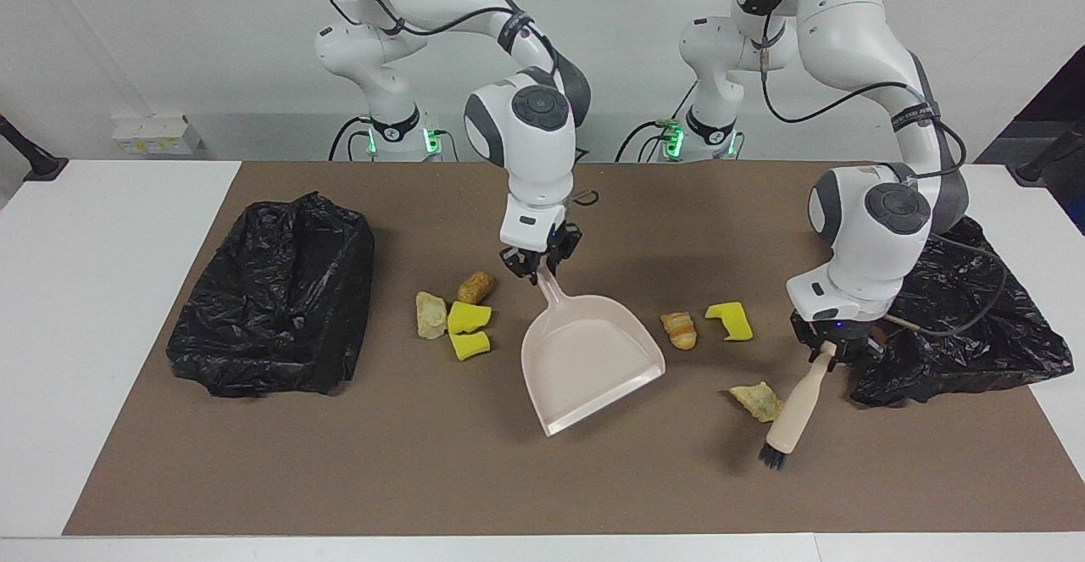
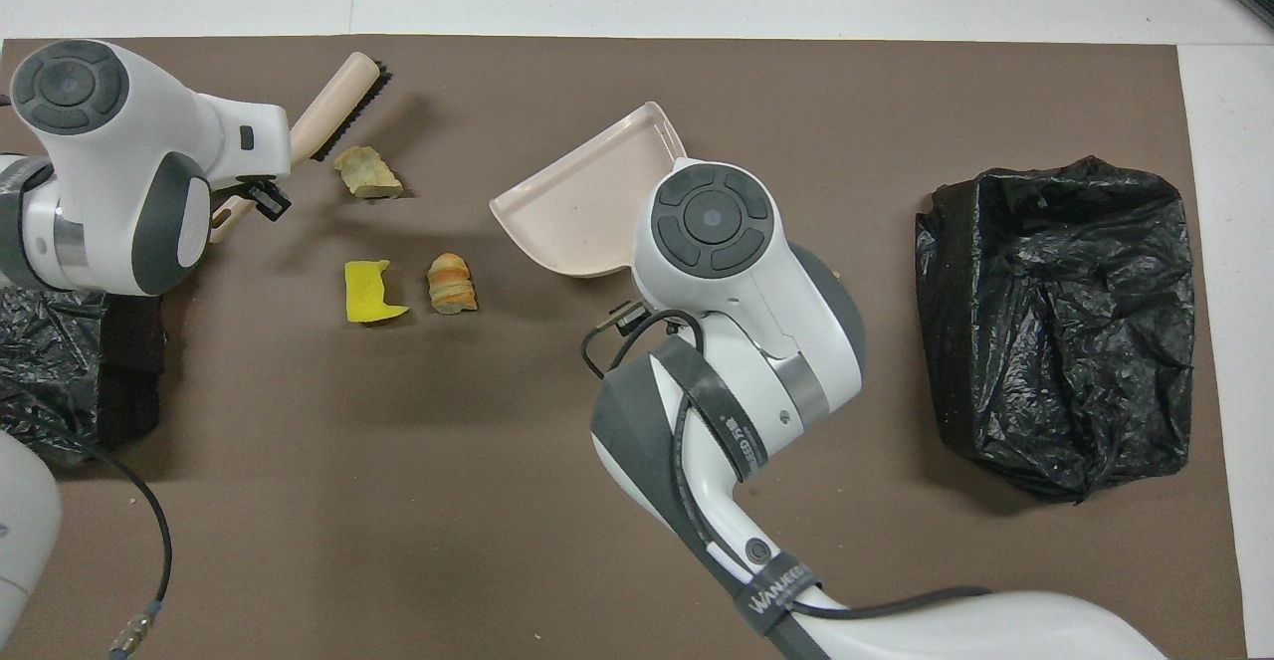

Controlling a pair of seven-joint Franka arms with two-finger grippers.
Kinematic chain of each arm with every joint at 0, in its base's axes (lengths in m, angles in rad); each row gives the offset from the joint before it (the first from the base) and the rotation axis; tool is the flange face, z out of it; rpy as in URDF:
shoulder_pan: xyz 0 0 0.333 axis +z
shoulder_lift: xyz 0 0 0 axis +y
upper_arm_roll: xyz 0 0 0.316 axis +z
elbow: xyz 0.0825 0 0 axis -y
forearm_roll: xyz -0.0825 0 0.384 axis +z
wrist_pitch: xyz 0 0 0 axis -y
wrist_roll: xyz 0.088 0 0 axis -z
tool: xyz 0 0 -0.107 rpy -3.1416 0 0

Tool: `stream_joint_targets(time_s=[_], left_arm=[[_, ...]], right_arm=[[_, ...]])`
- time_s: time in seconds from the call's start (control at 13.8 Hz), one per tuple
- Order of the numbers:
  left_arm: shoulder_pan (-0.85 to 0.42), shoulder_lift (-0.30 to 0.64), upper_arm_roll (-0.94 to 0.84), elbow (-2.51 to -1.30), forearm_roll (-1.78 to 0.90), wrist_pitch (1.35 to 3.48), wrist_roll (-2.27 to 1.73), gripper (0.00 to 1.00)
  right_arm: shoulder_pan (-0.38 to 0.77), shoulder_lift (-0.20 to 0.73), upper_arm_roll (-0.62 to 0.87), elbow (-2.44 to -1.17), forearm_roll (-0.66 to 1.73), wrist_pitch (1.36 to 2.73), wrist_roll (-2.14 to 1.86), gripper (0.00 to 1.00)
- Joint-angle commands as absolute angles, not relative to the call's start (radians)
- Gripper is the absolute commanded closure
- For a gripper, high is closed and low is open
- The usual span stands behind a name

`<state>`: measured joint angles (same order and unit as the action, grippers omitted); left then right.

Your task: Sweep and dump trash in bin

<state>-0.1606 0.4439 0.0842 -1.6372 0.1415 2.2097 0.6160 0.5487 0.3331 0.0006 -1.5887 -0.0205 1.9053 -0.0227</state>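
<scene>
My right gripper (image 1: 539,267) is shut on the handle of the pale pink dustpan (image 1: 589,358), which hangs tilted over the mat's middle; in the overhead view my wrist hides the grip on the dustpan (image 2: 587,207). My left gripper (image 1: 826,348) is shut on the handle of the brush (image 1: 792,414), bristles down beside a pale trash bit (image 1: 757,400). A bread piece (image 1: 679,330) and a yellow sponge chunk (image 1: 731,321) lie close by. Several more trash lumps (image 1: 462,318) lie between the dustpan and the black-lined bin (image 1: 275,295).
A loose black bag (image 1: 958,325) lies at the left arm's end of the brown mat (image 1: 381,477), right beside my left wrist. The bin (image 2: 1055,322) stands at the right arm's end. White table borders the mat.
</scene>
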Motion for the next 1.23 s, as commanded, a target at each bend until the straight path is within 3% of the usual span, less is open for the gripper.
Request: stream_joint_targets(time_s=[0.0, 0.22, 0.58, 0.87, 1.16], left_arm=[[-0.155, 0.505, 0.077, -1.609, 0.181, 2.258, 0.637, 1.00], [-0.167, 0.486, 0.077, -1.629, 0.235, 2.154, 0.640, 1.00], [-0.215, 0.399, 0.074, -1.712, 0.233, 1.974, 0.634, 1.00], [-0.268, 0.302, 0.072, -1.863, 0.230, 1.973, 0.588, 1.00], [-0.342, 0.256, 0.071, -1.911, 0.224, 1.924, 0.456, 1.00]], right_arm=[[0.534, 0.233, 0.008, -1.698, -0.012, 1.847, -0.274, 1.00], [0.525, 0.186, 0.009, -1.833, -0.005, 1.980, -0.510, 1.00], [0.528, 0.201, 0.008, -1.851, 0.015, 1.982, -0.565, 1.00], [0.528, 0.207, 0.008, -1.867, 0.014, 1.993, -0.565, 1.00], [0.531, 0.207, 0.008, -1.884, 0.011, 2.006, -0.560, 1.00]])
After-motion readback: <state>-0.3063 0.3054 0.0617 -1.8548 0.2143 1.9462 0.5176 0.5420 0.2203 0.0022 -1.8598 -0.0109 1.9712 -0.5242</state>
